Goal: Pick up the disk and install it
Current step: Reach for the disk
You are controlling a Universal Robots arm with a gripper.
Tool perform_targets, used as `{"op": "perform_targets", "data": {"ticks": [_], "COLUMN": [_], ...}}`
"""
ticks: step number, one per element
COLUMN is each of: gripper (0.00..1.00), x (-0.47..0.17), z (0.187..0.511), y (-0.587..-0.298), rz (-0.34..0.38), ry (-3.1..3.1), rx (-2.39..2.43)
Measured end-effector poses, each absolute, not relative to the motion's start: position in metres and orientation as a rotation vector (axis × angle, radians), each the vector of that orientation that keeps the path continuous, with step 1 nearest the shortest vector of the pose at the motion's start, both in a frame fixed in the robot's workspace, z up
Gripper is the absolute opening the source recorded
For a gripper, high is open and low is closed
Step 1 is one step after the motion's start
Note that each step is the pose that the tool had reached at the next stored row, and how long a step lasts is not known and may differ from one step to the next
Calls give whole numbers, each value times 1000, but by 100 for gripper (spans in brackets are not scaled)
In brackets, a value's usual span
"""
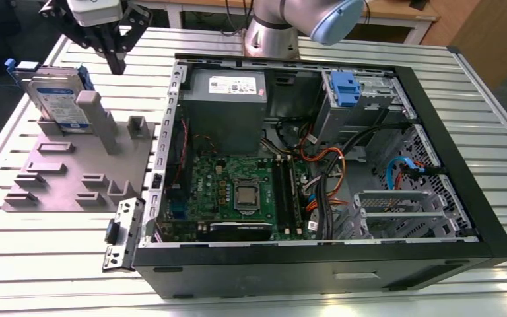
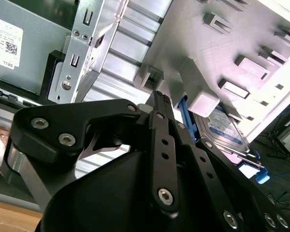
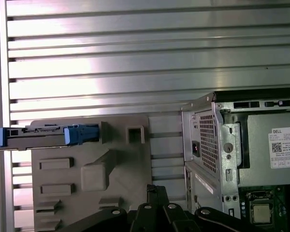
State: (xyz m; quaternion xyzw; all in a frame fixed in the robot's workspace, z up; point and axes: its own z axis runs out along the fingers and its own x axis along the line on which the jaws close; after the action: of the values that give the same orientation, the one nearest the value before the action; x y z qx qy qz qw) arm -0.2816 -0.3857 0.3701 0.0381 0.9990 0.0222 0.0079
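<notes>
Exterior view is showing the hand [image 1: 116, 65] hovering empty w/ fingers pinched together — the disk [image 1: 55, 99] is standing on edge in the grey holder [image 1: 68, 175] on the desk [image 1: 51, 264], just below & toward the exterior view's left of it.

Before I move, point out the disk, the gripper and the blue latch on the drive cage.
disk [image 1: 60, 99], exterior view, on its labelled face
gripper [image 1: 118, 67], exterior view, between its fingertips
blue latch [image 1: 345, 89], exterior view, on its middle
</notes>
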Motion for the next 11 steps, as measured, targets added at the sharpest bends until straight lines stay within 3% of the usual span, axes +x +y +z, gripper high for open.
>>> {"op": "perform_targets", "data": {"ticks": [11], "gripper": [11], "x": [-295], "z": [369], "y": [-381], "rz": [71], "ry": [3124], "rx": [119]}}
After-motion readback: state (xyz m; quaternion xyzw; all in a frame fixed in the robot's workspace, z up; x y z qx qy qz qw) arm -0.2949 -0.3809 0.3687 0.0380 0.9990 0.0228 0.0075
